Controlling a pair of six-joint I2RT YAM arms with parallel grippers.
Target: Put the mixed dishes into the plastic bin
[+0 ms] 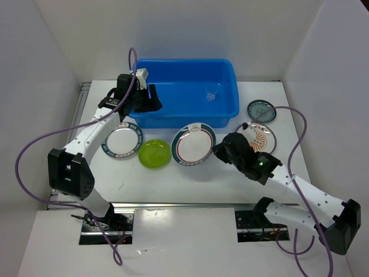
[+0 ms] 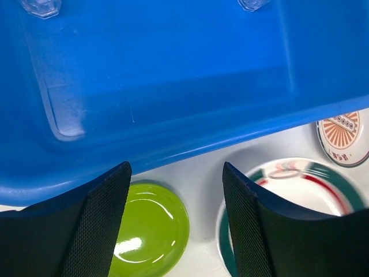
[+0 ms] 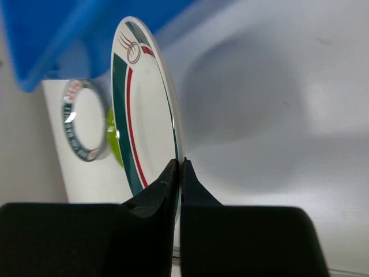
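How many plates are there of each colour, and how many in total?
White plates with teal rim: 2, the left white plate and the middle white plate
Lime-green plate: 1
Orange sunburst plate: 1
Dark teal plate: 1
Total: 5 plates

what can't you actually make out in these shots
Left wrist view: clear cups, cut off by the top edge.
Left wrist view: orange-sunburst plate, cut by the right edge.
Right wrist view: lime-green plate, mostly behind the held teal-rimmed plate.
Top view: pattern on the dark teal plate, too small.
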